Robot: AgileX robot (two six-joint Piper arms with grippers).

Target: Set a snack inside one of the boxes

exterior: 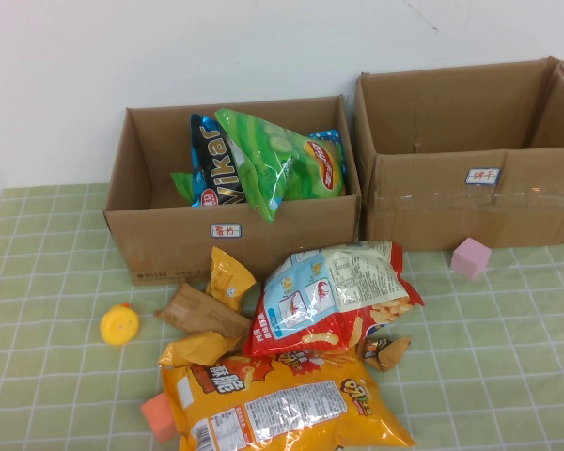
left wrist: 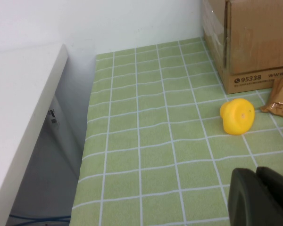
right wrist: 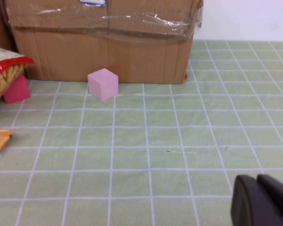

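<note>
Two cardboard boxes stand at the back of the green checked tablecloth (exterior: 38, 357). The left box (exterior: 169, 246) holds a green bag (exterior: 268, 160) and a dark blue bag (exterior: 211, 169); the right box (exterior: 545, 211) shows nothing inside it from here. In front of the left box lies a heap of snacks: a large orange bag (exterior: 282, 404), a red and white bag (exterior: 334, 296), and small yellow (exterior: 227, 275) and brown (exterior: 202, 312) packets.

The left gripper (left wrist: 259, 197) hangs well above the cloth. A yellow toy (left wrist: 237, 115) sits ahead of it, with the left box's corner beyond. The right gripper (right wrist: 262, 202) hangs over bare cloth, and a pink cube (right wrist: 103, 84) stands ahead of it, just before the right box. Both grippers' fingers are closed, with nothing between them.
</note>
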